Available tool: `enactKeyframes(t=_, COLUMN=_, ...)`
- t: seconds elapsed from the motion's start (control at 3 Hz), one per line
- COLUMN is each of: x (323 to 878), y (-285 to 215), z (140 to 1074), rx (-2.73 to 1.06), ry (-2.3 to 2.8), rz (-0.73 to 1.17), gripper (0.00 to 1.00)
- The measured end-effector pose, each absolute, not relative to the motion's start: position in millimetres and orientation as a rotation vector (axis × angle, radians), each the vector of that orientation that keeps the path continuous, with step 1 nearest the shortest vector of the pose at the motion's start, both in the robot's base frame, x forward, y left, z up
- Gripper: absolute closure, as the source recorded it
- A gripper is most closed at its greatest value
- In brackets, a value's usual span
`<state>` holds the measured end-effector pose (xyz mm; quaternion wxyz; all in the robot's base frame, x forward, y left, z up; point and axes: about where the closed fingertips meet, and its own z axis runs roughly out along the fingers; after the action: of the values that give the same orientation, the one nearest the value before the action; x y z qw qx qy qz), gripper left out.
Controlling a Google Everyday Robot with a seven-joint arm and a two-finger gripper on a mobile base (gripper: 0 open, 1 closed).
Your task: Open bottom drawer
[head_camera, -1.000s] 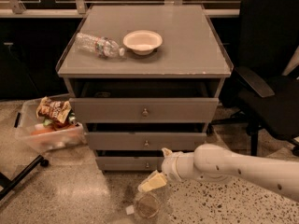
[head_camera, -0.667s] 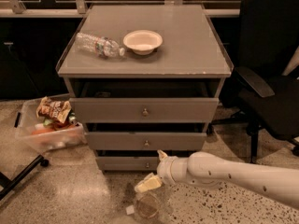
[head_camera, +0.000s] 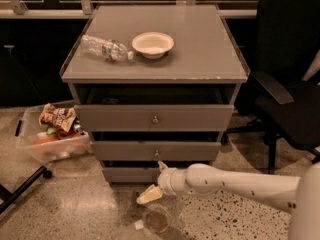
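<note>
The grey cabinet (head_camera: 155,74) has three drawers. The bottom drawer (head_camera: 127,174) is the lowest and narrowest grey front, just above the floor, and looks closed. Its knob is hidden behind my gripper. My gripper (head_camera: 155,180) comes in from the right on a white arm (head_camera: 235,184) and sits right at the middle of the bottom drawer's front. It is open: one fingertip (head_camera: 161,165) points up at the drawer's top edge and the other finger (head_camera: 149,195) hangs down to the left below it. It holds nothing.
The middle drawer (head_camera: 156,151) and top drawer (head_camera: 155,118) have round knobs. A plastic bottle (head_camera: 105,48) and a white bowl (head_camera: 153,44) lie on the cabinet top. A clear bin of snacks (head_camera: 52,134) stands left, an office chair (head_camera: 290,94) right, a clear cup (head_camera: 156,219) on the floor.
My gripper and arm have moved left, closer to the middle of the bottom drawer's front. The drawers have not moved.
</note>
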<state>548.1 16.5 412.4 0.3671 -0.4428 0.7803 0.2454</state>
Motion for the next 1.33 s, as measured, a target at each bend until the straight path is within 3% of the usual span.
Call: enactKeyframes(t=1.33, x=580, y=36, z=309, rx=-1.204, ry=2.041, rz=0.689, gripper=0.00)
